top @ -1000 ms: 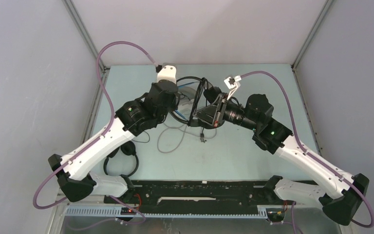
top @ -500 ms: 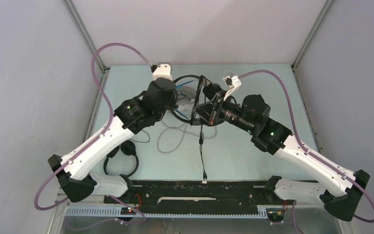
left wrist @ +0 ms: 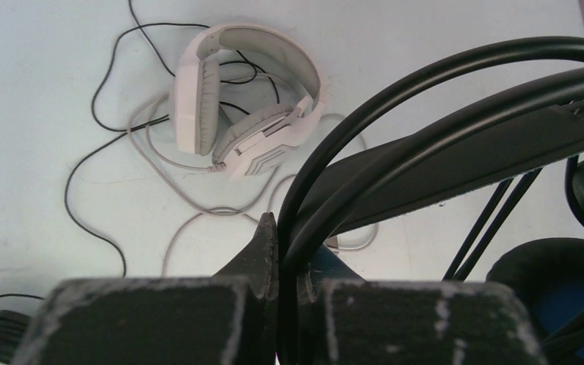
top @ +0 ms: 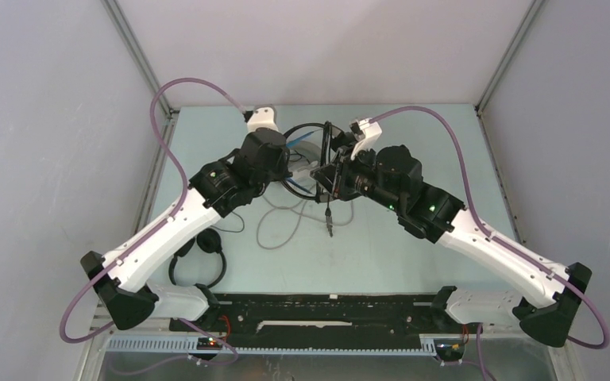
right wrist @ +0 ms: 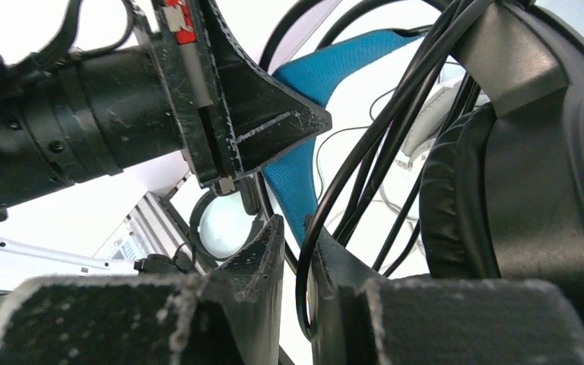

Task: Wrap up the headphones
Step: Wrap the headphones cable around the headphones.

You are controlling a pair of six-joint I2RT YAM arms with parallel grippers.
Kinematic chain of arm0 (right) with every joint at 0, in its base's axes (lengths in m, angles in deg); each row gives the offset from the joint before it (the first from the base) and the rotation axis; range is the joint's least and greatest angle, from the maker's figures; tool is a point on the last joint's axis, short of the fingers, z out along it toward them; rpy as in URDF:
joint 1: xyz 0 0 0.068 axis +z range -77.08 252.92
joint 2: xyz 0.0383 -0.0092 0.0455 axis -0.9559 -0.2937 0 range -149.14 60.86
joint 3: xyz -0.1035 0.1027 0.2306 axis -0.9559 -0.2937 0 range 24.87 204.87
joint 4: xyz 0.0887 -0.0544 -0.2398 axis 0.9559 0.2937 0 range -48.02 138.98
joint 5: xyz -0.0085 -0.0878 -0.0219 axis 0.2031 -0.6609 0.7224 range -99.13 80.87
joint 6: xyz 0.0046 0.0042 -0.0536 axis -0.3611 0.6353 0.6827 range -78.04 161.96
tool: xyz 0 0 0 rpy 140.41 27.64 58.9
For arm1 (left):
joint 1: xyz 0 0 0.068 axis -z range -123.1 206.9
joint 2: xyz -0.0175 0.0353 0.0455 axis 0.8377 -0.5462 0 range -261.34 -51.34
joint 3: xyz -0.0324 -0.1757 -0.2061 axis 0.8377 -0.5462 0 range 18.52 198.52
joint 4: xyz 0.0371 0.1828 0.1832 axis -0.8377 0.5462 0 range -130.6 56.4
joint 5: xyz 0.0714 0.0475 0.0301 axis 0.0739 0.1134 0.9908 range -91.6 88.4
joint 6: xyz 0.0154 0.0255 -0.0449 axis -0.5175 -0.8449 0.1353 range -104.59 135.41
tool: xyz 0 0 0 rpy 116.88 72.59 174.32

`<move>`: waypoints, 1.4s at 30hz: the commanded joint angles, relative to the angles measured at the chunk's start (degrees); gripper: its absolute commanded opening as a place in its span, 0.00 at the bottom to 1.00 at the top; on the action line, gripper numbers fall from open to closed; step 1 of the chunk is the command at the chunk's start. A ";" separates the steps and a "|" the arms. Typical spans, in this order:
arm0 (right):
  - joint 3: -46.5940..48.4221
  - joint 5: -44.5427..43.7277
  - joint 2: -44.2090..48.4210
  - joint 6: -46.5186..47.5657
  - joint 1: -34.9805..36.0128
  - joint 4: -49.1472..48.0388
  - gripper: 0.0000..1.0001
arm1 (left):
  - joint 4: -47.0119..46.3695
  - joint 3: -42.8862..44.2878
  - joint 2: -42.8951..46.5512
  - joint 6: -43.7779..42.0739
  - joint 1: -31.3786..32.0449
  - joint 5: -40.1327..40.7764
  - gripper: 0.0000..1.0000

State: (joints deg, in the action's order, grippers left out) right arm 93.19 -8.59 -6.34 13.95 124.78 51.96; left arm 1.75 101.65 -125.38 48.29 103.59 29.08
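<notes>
The bulky black headphones with blue accents (top: 302, 127) hang in the air between my two grippers. My left gripper (top: 306, 163) is shut on their thin black headband (left wrist: 395, 99). My right gripper (top: 327, 181) has its jaws nearly together on their black cable (right wrist: 327, 190), beside the big ear cup (right wrist: 517, 175). The cable's loose end (top: 328, 218) dangles below. The white-grey headphones (left wrist: 243, 99) lie on the table under the left wrist, with their grey cable (top: 259, 230) looped in front. The small slim black headphones (top: 198, 258) lie by the left arm.
A thin black cable (left wrist: 95, 99) snakes over the table round the white pair. The black rail (top: 326, 309) runs along the near edge. Grey enclosure walls (top: 63, 159) stand close on the left, right and back.
The right wrist has turned and moved left, closer to the left gripper. The dangling cable end, which reached the front rail half a second ago, now hangs short over mid-table.
</notes>
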 commanded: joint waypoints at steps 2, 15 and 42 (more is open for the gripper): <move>2.95 -4.11 1.11 1.47 1.44 4.53 0.19 | -18.09 -1.91 3.81 12.81 -0.60 -10.71 0.00; 5.88 -8.30 -1.22 7.47 2.05 2.84 0.12 | -21.94 -3.46 4.27 16.97 -1.14 -14.17 0.00; 8.94 -9.64 7.17 10.80 3.77 12.82 0.48 | -24.59 -4.74 6.18 21.51 -5.12 -20.02 0.00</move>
State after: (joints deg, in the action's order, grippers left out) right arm 101.10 -17.95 -2.10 23.59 128.73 60.05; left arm -11.15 96.08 -124.68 62.39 100.03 11.24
